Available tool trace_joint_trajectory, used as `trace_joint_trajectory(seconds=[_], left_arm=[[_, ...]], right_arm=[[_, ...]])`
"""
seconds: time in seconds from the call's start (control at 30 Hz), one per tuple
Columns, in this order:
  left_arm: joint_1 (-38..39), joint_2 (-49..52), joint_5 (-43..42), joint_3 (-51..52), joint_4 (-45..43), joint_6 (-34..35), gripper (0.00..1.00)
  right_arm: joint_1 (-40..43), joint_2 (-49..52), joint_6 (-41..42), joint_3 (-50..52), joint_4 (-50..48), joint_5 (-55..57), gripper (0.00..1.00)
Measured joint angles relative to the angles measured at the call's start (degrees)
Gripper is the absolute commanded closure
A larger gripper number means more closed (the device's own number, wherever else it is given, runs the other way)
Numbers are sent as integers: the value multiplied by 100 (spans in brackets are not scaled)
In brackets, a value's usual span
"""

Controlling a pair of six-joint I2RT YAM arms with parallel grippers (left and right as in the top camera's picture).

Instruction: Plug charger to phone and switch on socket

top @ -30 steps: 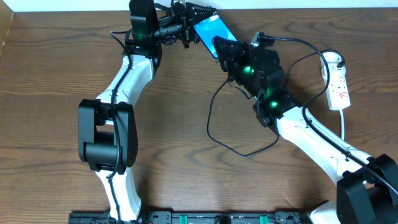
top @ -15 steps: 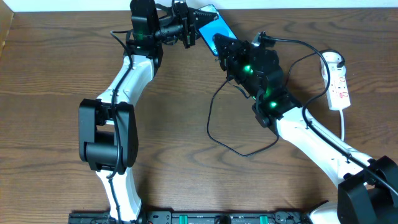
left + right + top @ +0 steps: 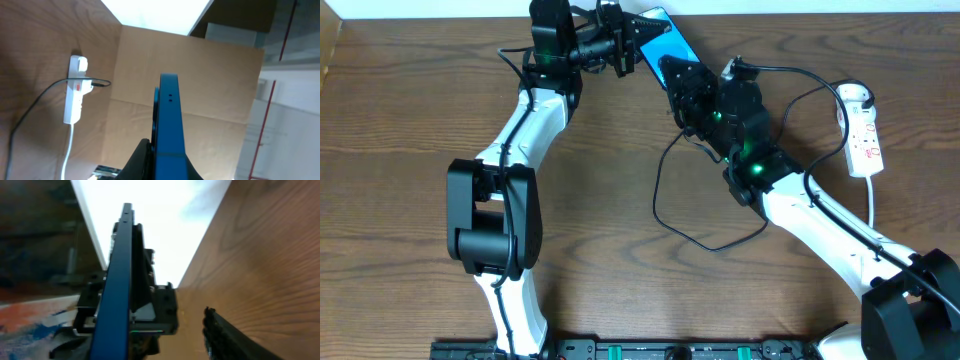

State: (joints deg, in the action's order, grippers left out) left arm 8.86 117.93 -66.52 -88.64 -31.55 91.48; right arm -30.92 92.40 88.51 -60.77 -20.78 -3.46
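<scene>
The phone point(image 3: 661, 36), cyan-screened, is held off the table at the back by my left gripper point(image 3: 624, 46), which is shut on its edge. In the left wrist view the phone point(image 3: 167, 115) stands edge-on between the jaws point(image 3: 165, 162). My right gripper point(image 3: 677, 78) is at the phone's lower end, open. In the right wrist view the phone point(image 3: 119, 280) fills the left side and one black finger point(image 3: 222, 332) shows on the right. The charger cable point(image 3: 657, 195) loops on the table and runs to the socket point(image 3: 865, 135). Its connector tip is hidden.
The socket point(image 3: 74, 97) lies at the right back of the table with the black cable point(image 3: 40, 97) plugged into it and its white cord trailing toward the front. A cardboard sheet point(image 3: 210, 90) stands beyond the table's right edge.
The left gripper closed on the phone. The right gripper opened at the phone's lower end. The cable loop barely shifted.
</scene>
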Motion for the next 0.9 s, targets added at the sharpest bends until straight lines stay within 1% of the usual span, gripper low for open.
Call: trace_joint_trajectory(seconds=[0.1, 0.13, 0.17, 0.2, 0.23, 0.27, 0.3, 0.4, 0.53, 0.57, 0.67, 0.7, 0.77, 0.8, 0.9], left_arm=[[-52, -2, -46, -2, 173, -376, 93], [-90, -2, -74, -4, 323, -511, 93], [-153, -2, -114, -9, 612, -743, 93], [-210, -2, -133, -13, 824, -883, 93], [-286, -2, -168, -13, 1115, -1084, 93], [-374, -2, -219, -13, 1458, -1309, 92], [-463, -2, -264, -11, 1784, -1537, 93], [-721, -2, -376, -9, 2651, -2212, 92], [-938, -2, -461, -9, 3220, -2955, 93], [-960, -2, -505, -9, 3272, -3095, 93], [-970, -2, -673, -9, 3300, -3383, 93], [-966, -2, -723, -9, 3303, -3445, 93], [-962, -2, -863, -9, 3305, -3515, 93], [-962, -2, -942, -9, 3305, -3550, 93], [-990, -2, -1211, -9, 3305, -3600, 92]], right_arm=[[105, 0, -376, 7, 173, -142, 28], [175, 0, -540, 15, 216, -229, 26], [269, 2, -713, 24, 240, -328, 24], [385, 4, -896, 28, 269, -444, 18], [522, 4, -1086, 31, 306, -573, 10], [673, 4, -1281, 31, 352, -710, 4], [852, 4, -1464, 33, 479, -861, 1], [1305, 7, -1943, 39, 1095, -1285, 1], [1814, 13, -2590, 59, 2164, -1838, 1], [1880, 13, -2769, 59, 2476, -1917, 4], [1910, 24, -3348, 68, 3071, -2098, 29], [1893, 26, -3499, 74, 3130, -2135, 32], [1810, 26, -3834, 72, 3220, -2170, 35], [1746, 26, -3960, 72, 3261, -2162, 38], [1554, 26, -4203, 74, 3320, -2131, 45]])
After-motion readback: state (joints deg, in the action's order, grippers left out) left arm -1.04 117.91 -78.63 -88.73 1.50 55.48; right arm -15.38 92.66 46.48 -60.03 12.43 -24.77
